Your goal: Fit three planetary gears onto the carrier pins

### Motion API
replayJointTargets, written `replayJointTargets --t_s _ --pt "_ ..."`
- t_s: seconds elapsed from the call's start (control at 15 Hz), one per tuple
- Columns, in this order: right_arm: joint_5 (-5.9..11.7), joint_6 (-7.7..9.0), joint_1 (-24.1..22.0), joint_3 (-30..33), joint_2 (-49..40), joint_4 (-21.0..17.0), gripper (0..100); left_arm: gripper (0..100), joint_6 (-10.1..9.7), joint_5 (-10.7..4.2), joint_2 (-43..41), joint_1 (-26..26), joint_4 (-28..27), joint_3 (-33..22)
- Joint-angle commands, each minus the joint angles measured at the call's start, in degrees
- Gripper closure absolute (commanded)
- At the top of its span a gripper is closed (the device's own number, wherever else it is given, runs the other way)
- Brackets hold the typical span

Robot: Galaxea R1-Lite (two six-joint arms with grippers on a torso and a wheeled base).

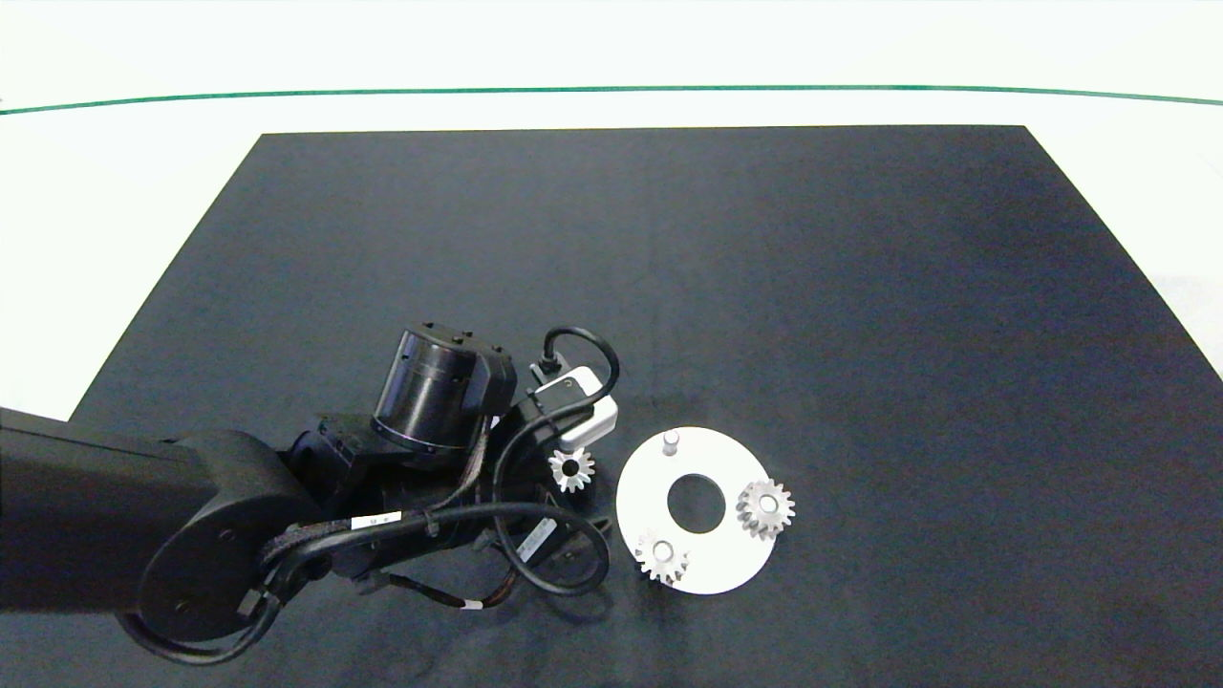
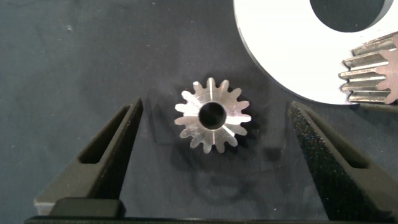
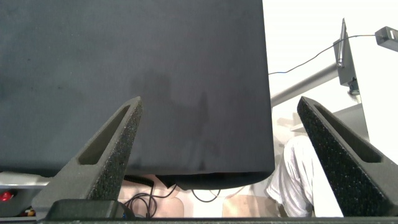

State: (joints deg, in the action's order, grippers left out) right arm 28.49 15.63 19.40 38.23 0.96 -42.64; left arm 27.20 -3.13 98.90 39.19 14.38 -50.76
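A flat white disc [image 1: 718, 564] with a large centre hole lies on the black mat. Two silvery planetary gears sit on its carrier pins, one at the right [image 1: 765, 508] and one at the near left [image 1: 661, 556]. The far carrier pin [image 1: 671, 440] stands bare. A third gear [image 1: 571, 468] lies flat on the mat just left of the disc. In the left wrist view this gear [image 2: 212, 116] lies between the fingers of my open left gripper [image 2: 214, 118], touching neither. The disc [image 2: 286, 50] and a mounted gear [image 2: 372, 71] show beside it. My right gripper [image 3: 217, 112] is open and holds nothing.
The left arm [image 1: 239, 516] with its cables reaches in over the mat's near left. The black mat [image 1: 669, 268] stretches wide behind and to the right of the disc. A person's light clothing [image 3: 298, 180] shows beyond the mat's edge in the right wrist view.
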Motion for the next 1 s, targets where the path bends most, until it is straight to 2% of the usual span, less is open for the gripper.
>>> replayJointTargets --t_s 0.07,1.0 --pt "0.16 0.1 0.03 0.0 0.09 -0.16 0 10 0.22 0.23 0.41 -0.35 0.2 0.05" --pt "0.16 0.1 -0.06 0.0 0.0 -0.25 0 37 0.31 0.32 0.33 -0.96 0.29 -0.04"
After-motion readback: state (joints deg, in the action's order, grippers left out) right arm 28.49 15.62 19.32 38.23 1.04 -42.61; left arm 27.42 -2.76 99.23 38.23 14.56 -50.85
